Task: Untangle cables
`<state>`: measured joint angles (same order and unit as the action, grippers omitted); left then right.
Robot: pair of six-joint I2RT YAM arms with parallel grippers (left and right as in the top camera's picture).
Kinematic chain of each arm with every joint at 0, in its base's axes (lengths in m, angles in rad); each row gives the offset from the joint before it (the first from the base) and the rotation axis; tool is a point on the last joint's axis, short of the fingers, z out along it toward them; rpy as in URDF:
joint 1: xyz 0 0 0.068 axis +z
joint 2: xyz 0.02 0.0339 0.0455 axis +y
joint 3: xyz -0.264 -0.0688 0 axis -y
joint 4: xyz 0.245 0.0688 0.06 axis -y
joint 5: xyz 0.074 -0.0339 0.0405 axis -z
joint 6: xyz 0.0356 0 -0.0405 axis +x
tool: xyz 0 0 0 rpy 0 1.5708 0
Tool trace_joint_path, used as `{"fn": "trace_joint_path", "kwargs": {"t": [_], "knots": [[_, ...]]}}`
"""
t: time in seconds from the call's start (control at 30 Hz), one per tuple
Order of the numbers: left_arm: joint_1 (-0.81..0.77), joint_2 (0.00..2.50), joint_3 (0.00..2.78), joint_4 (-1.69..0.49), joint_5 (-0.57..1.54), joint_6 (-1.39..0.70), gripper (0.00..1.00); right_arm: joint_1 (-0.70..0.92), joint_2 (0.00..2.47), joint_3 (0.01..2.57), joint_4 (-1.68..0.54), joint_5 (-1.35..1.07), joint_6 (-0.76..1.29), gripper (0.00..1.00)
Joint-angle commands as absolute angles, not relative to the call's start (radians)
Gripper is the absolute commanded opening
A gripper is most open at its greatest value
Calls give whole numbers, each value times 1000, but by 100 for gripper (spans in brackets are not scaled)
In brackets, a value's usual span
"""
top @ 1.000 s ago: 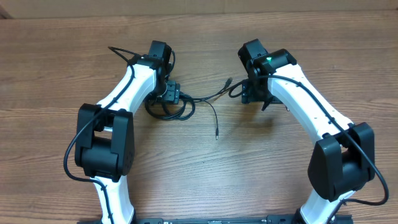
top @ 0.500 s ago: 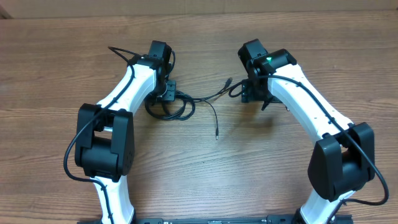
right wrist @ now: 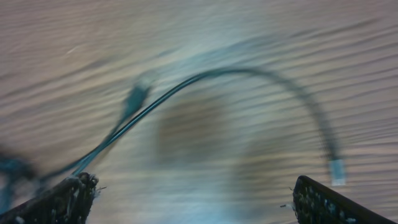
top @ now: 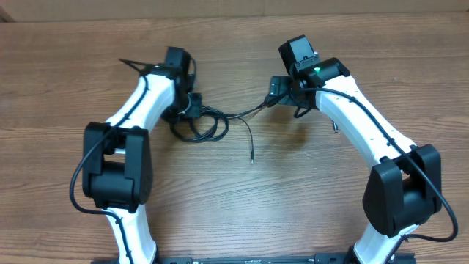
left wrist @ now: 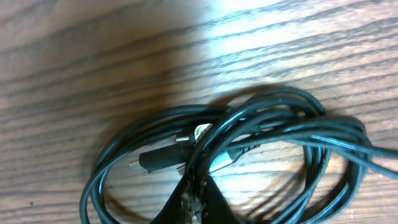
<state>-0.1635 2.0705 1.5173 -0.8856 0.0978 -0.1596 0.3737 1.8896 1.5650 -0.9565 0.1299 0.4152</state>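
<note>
Fingertips of my left gripper [left wrist: 196, 202] clenched on strand of coiled cables [left wrist: 329, 134] on wood table [top: 242, 213]. My right gripper [right wrist: 191, 183] spread wide over loose plug tip [right wrist: 336, 169]; view blurred.

The cables [right wrist: 217, 71] are blurred in the right wrist view; their coil [left wrist: 336, 134] is cut off by the left wrist view's lower edge.

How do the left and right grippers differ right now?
The left gripper is shut, pinching a strand of the coiled cables; the right gripper is wide open, holding nothing. The left sits over the tangled coil; the right hovers above one loose arching strand with a silvery plug. Both point down at the wooden table.
</note>
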Motion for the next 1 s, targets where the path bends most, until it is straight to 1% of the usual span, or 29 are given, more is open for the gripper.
{"fn": "trace_joint_path", "kwargs": {"t": [0.0,0.07,0.1,0.17,0.2,0.3,0.57,0.63,0.77,0.83,0.87,0.9,0.93,0.97], "knots": [[-111,2042,1518,-920,189,-183,16,369,1881,1575,-937,-209,423,100],[-103,2042,1514,-950,189,-185,29,373,1882,1567,-949,-298,422,100],[-103,2042,1511,-963,189,-185,40,376,1882,1562,-953,-310,422,100],[-106,2042,1505,-984,187,-184,51,387,1882,1542,-960,-312,414,100],[-109,2042,1501,-989,185,-184,53,393,1882,1531,-961,-311,411,100],[-119,2042,1481,-986,186,-185,54,410,1882,1486,-962,-311,411,100],[-156,2042,1411,-856,211,-199,53,416,1882,1351,-958,-307,385,100],[-163,2042,1410,-838,210,-199,51,416,1882,1325,-954,-307,385,100],[-173,2042,1410,-786,210,-200,45,416,1882,1267,-938,-305,385,100],[-177,2042,1410,-767,210,-207,36,416,1882,1229,-918,-305,385,100],[-179,2042,1410,-760,211,-207,29,416,1882,1212,-907,-305,385,100],[-181,2042,1410,-757,212,-206,20,416,1882,1190,-894,-305,385,100],[-184,2042,1410,-755,211,-204,12,416,1882,1171,-883,-305,385,100],[-186,2042,1411,-751,212,-189,9,416,1882,1151,-869,-305,385,100]]}}
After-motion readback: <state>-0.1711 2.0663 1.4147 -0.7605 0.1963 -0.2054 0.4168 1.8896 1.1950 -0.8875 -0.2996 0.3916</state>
